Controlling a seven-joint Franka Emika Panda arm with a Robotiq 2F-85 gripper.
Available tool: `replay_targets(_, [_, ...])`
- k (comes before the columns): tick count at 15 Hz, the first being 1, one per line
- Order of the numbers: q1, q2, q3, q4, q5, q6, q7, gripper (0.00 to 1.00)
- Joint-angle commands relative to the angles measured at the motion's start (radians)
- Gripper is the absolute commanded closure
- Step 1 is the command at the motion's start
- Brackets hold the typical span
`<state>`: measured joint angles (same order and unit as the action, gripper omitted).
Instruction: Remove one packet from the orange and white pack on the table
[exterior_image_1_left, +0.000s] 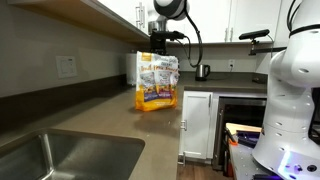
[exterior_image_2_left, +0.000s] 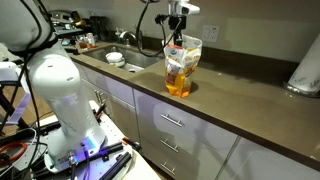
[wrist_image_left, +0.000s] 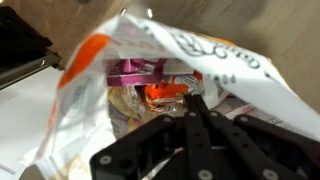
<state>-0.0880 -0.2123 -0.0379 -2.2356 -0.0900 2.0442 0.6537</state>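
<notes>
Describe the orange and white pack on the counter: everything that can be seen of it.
The orange and white pack is a thin, partly see-through plastic bag printed white and orange. It stands upright on the table, close to the front edge. Its top is open and crumpled. The wrist view looks into its mouth, where small packets lie, pink and orange among them. The gripper reaches down into the opening from above. Whether it grips a packet cannot be told. Below, only the table touches the pack.

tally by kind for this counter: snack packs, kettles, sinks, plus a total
orange and white pack: 1
kettle: 1
sink: 1
total: 3
</notes>
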Motion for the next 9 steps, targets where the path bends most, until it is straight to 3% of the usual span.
replay_targets(1, [-0.017, -0.08, 0.024, -0.01, -0.042, -0.064, 0.035, 0.95])
replay_targets(9, [-0.048, -0.232, 0.067, -0.011, -0.119, -0.135, 0.091, 0.96])
